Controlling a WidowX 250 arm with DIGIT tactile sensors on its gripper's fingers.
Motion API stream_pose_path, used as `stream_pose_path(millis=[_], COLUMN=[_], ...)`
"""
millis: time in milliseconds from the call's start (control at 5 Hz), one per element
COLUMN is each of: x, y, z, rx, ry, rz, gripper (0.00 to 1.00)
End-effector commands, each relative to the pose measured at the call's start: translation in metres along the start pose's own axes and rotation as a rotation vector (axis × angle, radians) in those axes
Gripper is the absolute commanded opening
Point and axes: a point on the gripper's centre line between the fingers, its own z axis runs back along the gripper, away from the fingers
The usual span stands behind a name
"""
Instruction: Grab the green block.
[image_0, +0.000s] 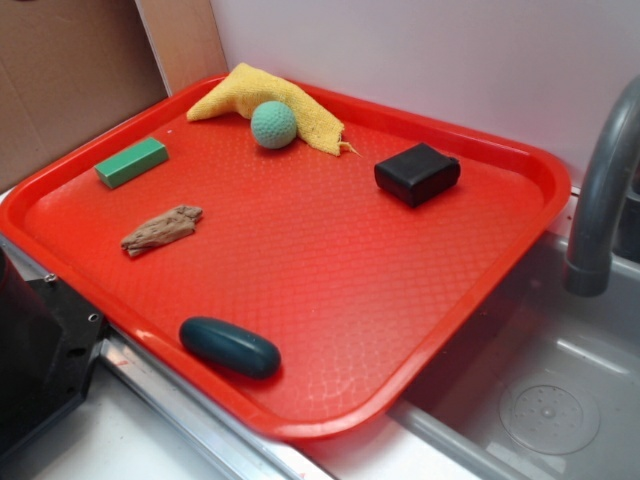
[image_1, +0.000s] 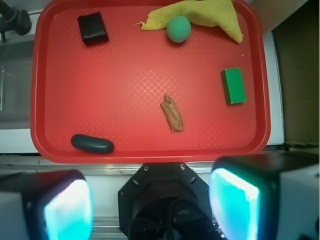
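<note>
The green block (image_0: 131, 162) is a flat bright green bar lying on the red tray (image_0: 330, 270) near its far left edge. It also shows in the wrist view (image_1: 233, 86) at the tray's right side. My gripper (image_1: 150, 205) is open and empty, its two pads (image_1: 67, 210) wide apart, high above the robot base in front of the tray and well away from the block. The gripper is out of the exterior view.
On the tray lie a brown wood piece (image_0: 161, 229), a dark teal oval (image_0: 229, 346), a black box (image_0: 417, 173), a mint-green dimpled ball (image_0: 273, 124) and a yellow cloth (image_0: 262, 96). A grey faucet (image_0: 605, 190) and sink (image_0: 540, 390) stand at right. The black robot base (image_0: 40, 350) is at front left.
</note>
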Motion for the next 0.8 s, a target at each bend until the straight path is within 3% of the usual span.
stream_pose_path(millis=[0,200,600], x=[0.000,0.014,0.049], y=[0.000,0.049,0.083], z=[0.000,-0.050,-0.114], rx=[0.000,0.050,0.053], ry=[0.000,0.069,0.083], rz=[0.000,0.033,-0.046], gripper=[1.00,1.00,1.00])
